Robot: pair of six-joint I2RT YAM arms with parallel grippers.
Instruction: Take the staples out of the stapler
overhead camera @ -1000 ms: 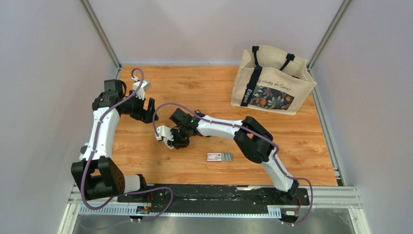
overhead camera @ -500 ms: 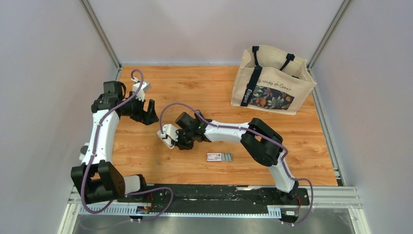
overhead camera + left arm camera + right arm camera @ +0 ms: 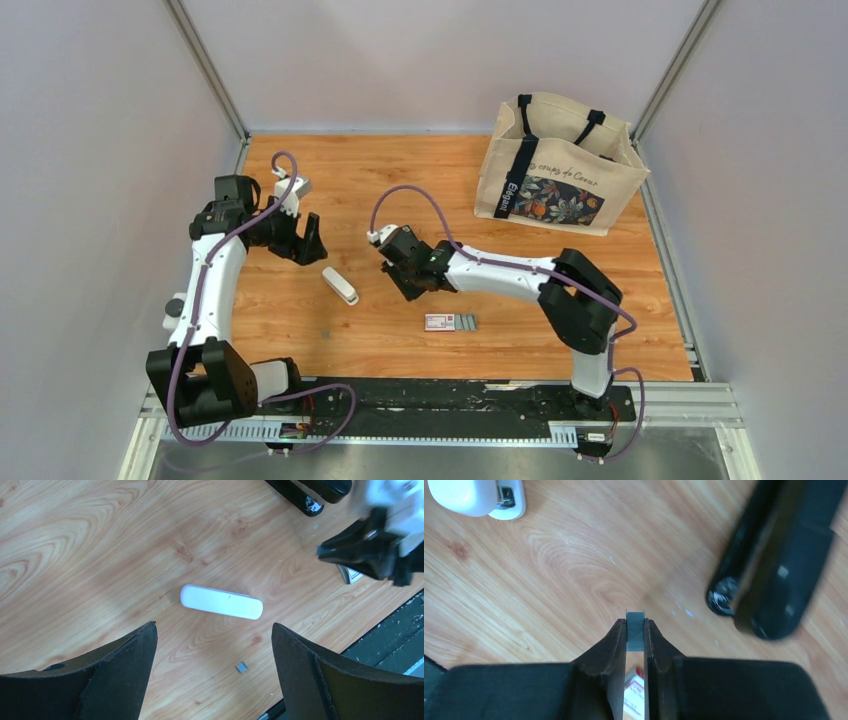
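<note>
The white stapler lies closed on the wooden table, free of both grippers; it also shows in the left wrist view and at the top left of the right wrist view. My right gripper is to the stapler's right, shut on a short grey strip of staples at its fingertips. My left gripper hovers open and empty just behind the stapler. A tiny grey bit of staples lies on the table in front of the stapler.
A small red-and-white box with grey strips beside it lies near the front middle. A cloth tote bag stands at the back right. A black stapler lies close by the right gripper.
My right gripper has left the stapler and moved right and back with the staple strip. The stapler now lies alone on the table. The left gripper shifted slightly.
</note>
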